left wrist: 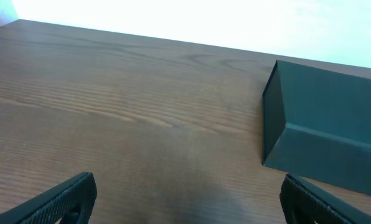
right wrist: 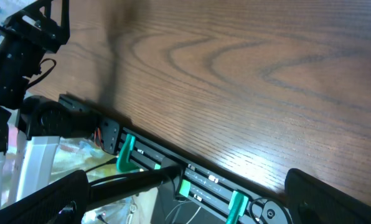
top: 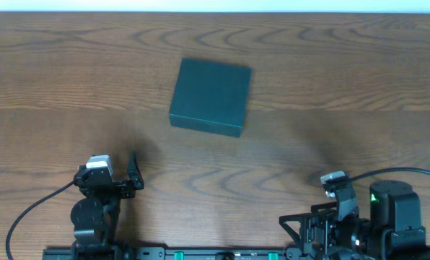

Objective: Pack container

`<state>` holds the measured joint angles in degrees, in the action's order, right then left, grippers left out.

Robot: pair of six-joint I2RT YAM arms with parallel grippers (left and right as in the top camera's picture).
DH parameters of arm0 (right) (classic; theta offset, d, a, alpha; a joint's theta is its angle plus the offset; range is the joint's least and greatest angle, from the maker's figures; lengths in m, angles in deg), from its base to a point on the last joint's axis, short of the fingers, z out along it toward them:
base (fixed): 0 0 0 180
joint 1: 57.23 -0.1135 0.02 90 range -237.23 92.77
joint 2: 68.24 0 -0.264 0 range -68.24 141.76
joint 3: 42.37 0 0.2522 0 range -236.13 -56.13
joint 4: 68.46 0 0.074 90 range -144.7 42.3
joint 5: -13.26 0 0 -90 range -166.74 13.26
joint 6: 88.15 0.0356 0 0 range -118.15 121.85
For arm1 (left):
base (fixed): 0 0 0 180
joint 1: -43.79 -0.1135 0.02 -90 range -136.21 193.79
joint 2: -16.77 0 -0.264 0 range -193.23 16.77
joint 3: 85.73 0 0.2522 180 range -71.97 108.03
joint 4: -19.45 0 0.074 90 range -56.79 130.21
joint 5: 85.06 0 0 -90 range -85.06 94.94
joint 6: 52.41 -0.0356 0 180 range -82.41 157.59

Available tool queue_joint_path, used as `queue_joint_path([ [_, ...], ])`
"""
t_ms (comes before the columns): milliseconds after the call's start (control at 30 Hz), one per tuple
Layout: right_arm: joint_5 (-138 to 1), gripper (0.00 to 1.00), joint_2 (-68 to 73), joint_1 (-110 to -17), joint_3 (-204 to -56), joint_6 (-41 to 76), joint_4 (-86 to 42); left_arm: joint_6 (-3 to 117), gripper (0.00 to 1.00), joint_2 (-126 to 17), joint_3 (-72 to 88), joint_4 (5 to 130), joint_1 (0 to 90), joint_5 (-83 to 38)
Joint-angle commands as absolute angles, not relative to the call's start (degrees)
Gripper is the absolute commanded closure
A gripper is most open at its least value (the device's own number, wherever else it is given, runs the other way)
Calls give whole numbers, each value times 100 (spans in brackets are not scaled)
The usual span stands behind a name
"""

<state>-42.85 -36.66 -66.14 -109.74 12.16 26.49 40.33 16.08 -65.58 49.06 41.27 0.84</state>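
Observation:
The container [top: 210, 97], a dark greenish-black matte box with its lid closed, lies on the wooden table a little above the middle. It also shows at the right of the left wrist view [left wrist: 325, 124]. My left gripper [top: 134, 175] is open and empty at the lower left, well short of the box; its fingertips frame bare wood [left wrist: 187, 199]. My right gripper [top: 317, 227] is open and empty at the lower right by the table's front edge [right wrist: 185, 202]. No snack packets are in view.
A black rail with green clamps [right wrist: 173, 171] runs along the table's front edge. The left arm's base [right wrist: 23, 56] and cables stand at the left. The table's far edge [left wrist: 142, 34] meets a bright white background.

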Motion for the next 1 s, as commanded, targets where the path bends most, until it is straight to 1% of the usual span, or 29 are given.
queue_joint_path([
  [0, -4246, 1, -3680, -6588, -10980, 1273, 2651, 3928, 5, 1656, -6715, 4898, 4114, 89],
  [500, -4246, 1, -3680, -6588, -10980, 1273, 2651, 3928, 5, 1656, -6715, 4898, 4114, 89],
  [567, -4508, 1, -3680, -6588, -10980, 1058, 2784, 3928, 5, 1656, -6715, 4898, 4114, 89],
  [733, -5290, 1, -3765, -6669, -10978, 1043, 3105, 3928, 5, 1656, -6715, 4898, 4114, 89],
  [867, -5295, 1, -3907, -6675, -10974, 1041, 3414, 3928, 5, 1656, -6715, 4898, 4114, 89],
  [900, -5295, 1, -4023, -6690, -10961, 1076, 3392, 3928, 5, 1656, -6715, 4898, 4114, 89],
  [967, -5502, 1, -4348, -6717, -10858, 1078, 2863, 3928, 5, 1656, -6715, 4898, 4114, 89],
])
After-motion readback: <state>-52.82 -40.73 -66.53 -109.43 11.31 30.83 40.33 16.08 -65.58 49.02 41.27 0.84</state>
